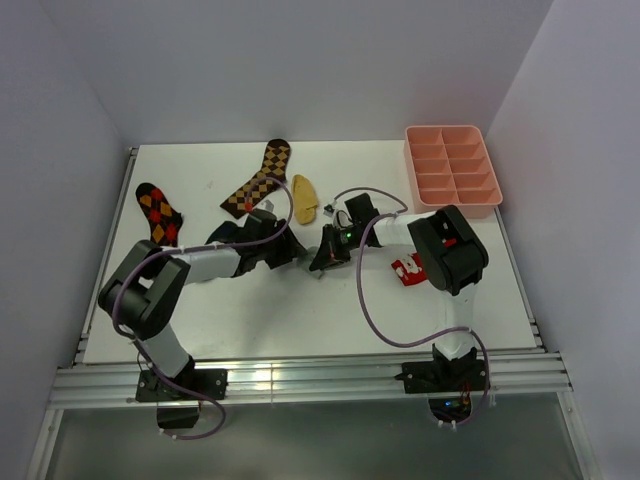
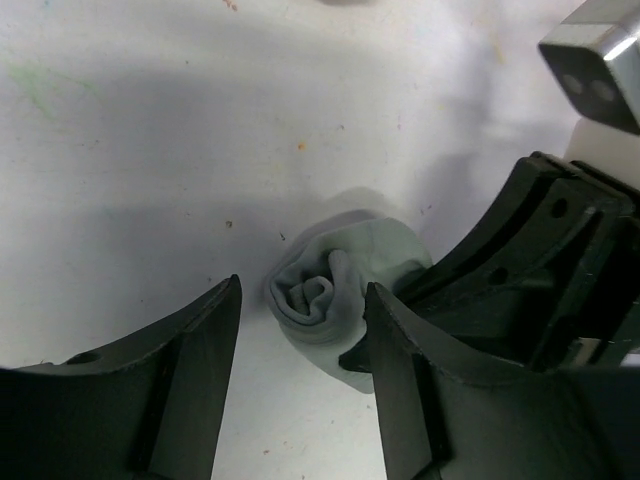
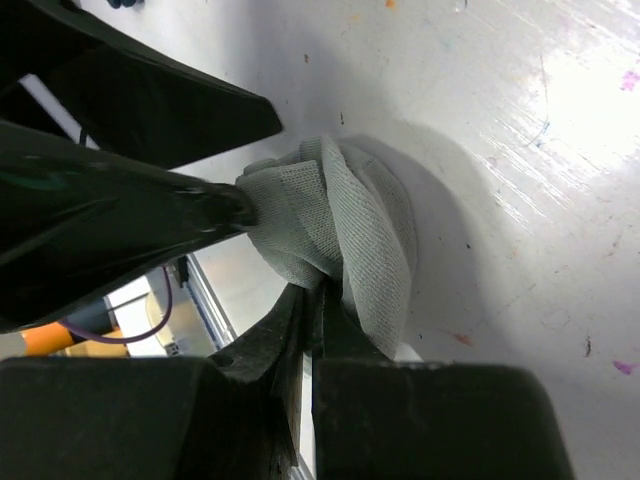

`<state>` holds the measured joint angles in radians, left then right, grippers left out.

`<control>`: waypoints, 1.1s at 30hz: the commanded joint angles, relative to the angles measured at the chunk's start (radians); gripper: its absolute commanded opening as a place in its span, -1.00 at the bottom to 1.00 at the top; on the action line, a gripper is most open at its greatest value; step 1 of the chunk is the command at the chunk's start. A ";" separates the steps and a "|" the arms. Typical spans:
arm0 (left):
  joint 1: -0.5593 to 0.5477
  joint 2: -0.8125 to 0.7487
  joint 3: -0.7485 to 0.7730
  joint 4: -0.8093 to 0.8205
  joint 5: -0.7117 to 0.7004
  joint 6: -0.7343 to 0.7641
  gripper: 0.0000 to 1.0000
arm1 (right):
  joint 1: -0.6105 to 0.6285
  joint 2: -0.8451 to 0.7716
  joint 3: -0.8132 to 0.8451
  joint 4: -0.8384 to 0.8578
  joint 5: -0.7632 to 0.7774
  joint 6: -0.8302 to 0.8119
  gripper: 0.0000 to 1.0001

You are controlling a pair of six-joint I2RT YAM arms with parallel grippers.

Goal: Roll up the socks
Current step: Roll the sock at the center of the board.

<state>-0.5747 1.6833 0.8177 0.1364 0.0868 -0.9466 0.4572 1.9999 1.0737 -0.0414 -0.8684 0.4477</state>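
Note:
The grey sock (image 2: 335,280) lies in a tight roll on the white table, its coiled end facing the left wrist camera. My left gripper (image 2: 303,300) is open, one finger on each side of the roll's near end. My right gripper (image 3: 315,290) is shut on a fold of the grey sock (image 3: 350,220), with its black fingers (image 2: 530,260) beside the roll. In the top view both grippers, left (image 1: 298,255) and right (image 1: 322,260), meet at the table's middle and hide the grey sock. The mustard yellow sock (image 1: 305,198) lies flat just behind them. The navy sock is partly hidden under the left arm.
A brown checkered long sock (image 1: 258,180) and a red-and-black argyle sock (image 1: 160,212) lie at the back left. A red sock with white trim (image 1: 408,268) lies under the right arm. A pink compartment tray (image 1: 452,170) stands at the back right.

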 commanded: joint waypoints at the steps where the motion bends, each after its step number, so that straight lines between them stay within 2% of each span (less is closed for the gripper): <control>1: -0.011 0.032 0.024 0.048 0.021 -0.017 0.14 | -0.011 0.030 0.015 -0.014 0.008 0.008 -1.00; 9: -0.036 0.075 0.040 0.025 0.010 -0.026 0.05 | -0.015 0.048 0.023 -0.014 0.029 0.008 -1.00; 12: -0.040 0.092 0.054 -0.003 -0.002 -0.024 -0.06 | -0.014 0.042 0.020 -0.020 0.058 -0.006 -1.00; 15: -0.042 0.101 0.061 -0.024 -0.009 -0.020 -0.31 | -0.014 0.013 0.011 -0.032 0.107 -0.038 -1.00; 16: -0.043 0.102 0.067 -0.029 -0.013 -0.018 -0.51 | -0.014 0.004 0.002 -0.031 0.121 -0.046 -1.00; 17: -0.044 0.107 0.070 -0.041 -0.013 -0.015 -0.60 | -0.012 -0.022 -0.006 -0.029 0.137 -0.056 -1.00; 19: -0.044 0.111 0.083 -0.050 -0.010 -0.006 -0.86 | -0.012 -0.050 -0.027 -0.017 0.170 -0.070 -0.94; 21: -0.045 0.115 0.093 -0.070 -0.015 0.005 -0.99 | -0.002 -0.101 -0.050 -0.011 0.225 -0.101 -0.79; 28: -0.048 0.124 0.159 -0.164 -0.032 0.060 -0.99 | 0.087 -0.289 -0.165 0.084 0.460 -0.191 -0.38; 33: -0.050 0.136 0.190 -0.205 -0.024 0.077 -0.99 | 0.179 -0.391 -0.234 0.158 0.646 -0.270 -0.26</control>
<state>-0.6270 1.8004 0.9714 -0.0063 0.0811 -0.9108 0.5873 1.6684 0.8642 0.0315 -0.4038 0.2623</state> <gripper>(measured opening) 0.077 0.365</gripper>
